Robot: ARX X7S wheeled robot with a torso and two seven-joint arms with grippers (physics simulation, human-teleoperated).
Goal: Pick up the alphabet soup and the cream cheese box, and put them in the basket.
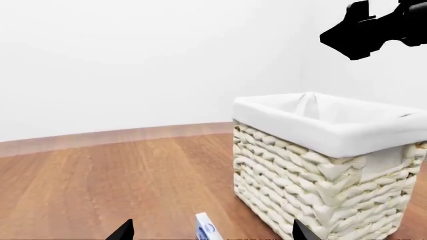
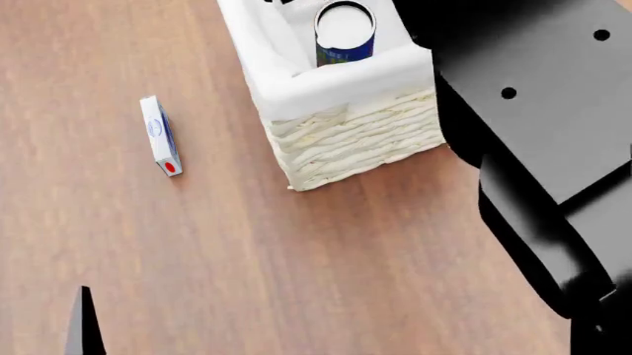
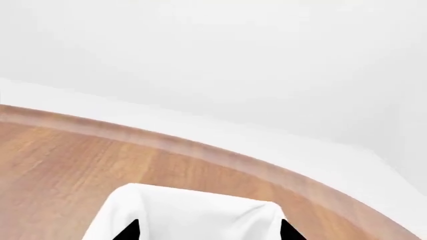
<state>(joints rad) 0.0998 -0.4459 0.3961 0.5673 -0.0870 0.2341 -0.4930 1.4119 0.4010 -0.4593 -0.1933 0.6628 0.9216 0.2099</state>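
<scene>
The alphabet soup [image 2: 345, 33], a blue-labelled can with a silver top, stands upright inside the basket [image 2: 341, 129]. The cream cheese box [image 2: 160, 135] lies on the wooden floor left of the basket, apart from it. In the left wrist view my left gripper [image 1: 212, 235] is open, with the cream cheese box [image 1: 208, 229] on the floor between and beyond its tips and the basket [image 1: 327, 165] beside it. My right gripper [image 3: 209, 234] is open and empty above the basket's white liner [image 3: 193, 212].
Wooden floor [image 2: 247, 259] spreads all around the basket. A pale wall with a skirting board [image 1: 100, 137] runs behind it. My right arm [image 2: 553, 148] fills the right side of the head view. One left fingertip [image 2: 84, 325] shows at the bottom left.
</scene>
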